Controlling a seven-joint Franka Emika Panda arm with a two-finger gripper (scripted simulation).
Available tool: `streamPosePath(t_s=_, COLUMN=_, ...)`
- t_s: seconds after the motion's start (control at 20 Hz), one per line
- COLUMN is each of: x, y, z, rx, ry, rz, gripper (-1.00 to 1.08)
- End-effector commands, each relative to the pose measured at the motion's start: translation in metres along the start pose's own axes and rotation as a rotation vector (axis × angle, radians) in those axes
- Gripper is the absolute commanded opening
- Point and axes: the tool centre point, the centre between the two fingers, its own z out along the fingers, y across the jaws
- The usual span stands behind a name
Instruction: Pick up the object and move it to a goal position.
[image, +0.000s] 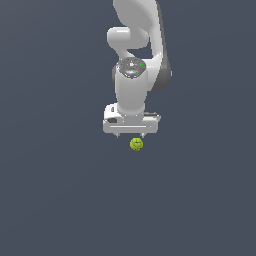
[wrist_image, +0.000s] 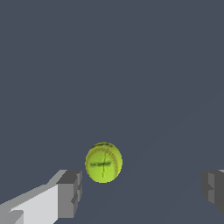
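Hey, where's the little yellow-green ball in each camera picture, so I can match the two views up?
Exterior view: the ball sits near the picture's centre, just below the white gripper, on the plain dark ground.
Wrist view: the ball lies between the two grey fingertips, nearer that one than the other, touching neither.
Shared landmark: the open gripper itself, with the ball close to its fingers in both views.

Bare simulated test space, not a real room, flat slate-grey ground filling both views, no walls or furniture, smooth white rendered robot arm (image: 132, 75) standing alone, small yellow-green ball (image: 136, 144) just below it
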Motion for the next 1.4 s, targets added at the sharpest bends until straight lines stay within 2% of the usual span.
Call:
streamPosePath(t_s=0.0, x=0.0, y=0.0, z=0.0, rx=0.0, ry=0.0, rz=0.0, gripper=1.0)
streamPosePath(t_s=0.35, x=-0.009, y=0.02, z=0.008, rx=0.01, ry=-0.038, rz=0.037, gripper=1.0)
streamPosePath(t_s=0.55, x=-0.009, y=0.023, z=0.008, rx=0.011, ry=-0.042, rz=0.045, gripper=1.0)
streamPosePath(t_s=0.95, x=-0.014, y=0.012, z=0.022, rx=0.007, ry=-0.033, rz=-0.026, gripper=1.0)
streamPosePath(t_s=1.35, x=-0.031, y=-0.016, z=0.058, rx=0.0, ry=-0.014, rz=-0.205, gripper=1.0)
